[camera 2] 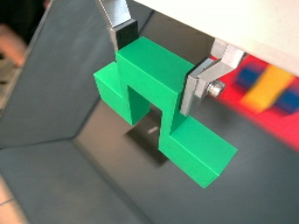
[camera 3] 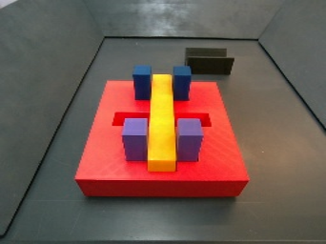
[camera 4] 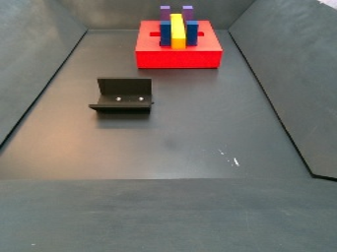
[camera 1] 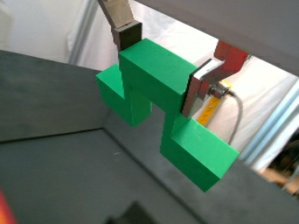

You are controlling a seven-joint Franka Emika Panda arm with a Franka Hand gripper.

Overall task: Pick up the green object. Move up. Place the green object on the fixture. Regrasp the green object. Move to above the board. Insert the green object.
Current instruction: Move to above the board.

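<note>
Open floor (camera 4: 184, 138) between fixture (camera 4: 122, 96) and board (camera 4: 178, 49); gripper (camera 2: 158, 66) aloft.

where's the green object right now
The green object is clamped between the gripper's fingers in both wrist views, held above the dark floor; neither side view shows it, on the fixture or the board.

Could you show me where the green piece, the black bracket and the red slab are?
green object (camera 1: 158, 83), a wrist view, upper block face, clamped in the gripper (camera 1: 163, 59).
fixture (camera 4: 122, 95), a side view, raised back wall.
board (camera 3: 227, 152), a side view, bare red top.
</note>
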